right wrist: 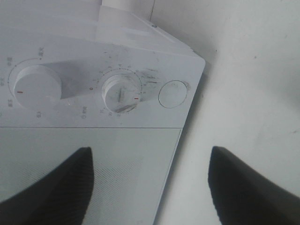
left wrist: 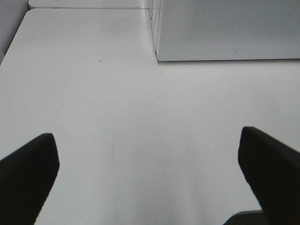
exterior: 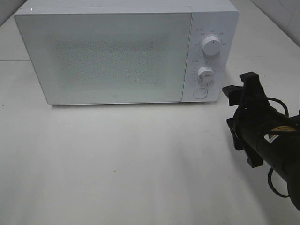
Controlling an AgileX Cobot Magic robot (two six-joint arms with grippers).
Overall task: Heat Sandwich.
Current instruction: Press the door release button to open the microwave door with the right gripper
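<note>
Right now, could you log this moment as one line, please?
microwave door: shut | right gripper: open, empty, facing dials | left gripper: open, empty | sandwich: unseen

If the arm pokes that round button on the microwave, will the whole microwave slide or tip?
Probably neither. The microwave is a wide, low box sitting flat on the table, so tipping looks unlikely. A hard push on the round button might make it creep, since the table looks smooth.

microwave (exterior: 108,56): door shut | upper dial (exterior: 211,46), lower dial (exterior: 205,73), round button (exterior: 200,93) | white table (exterior: 140,164) beneath
</note>
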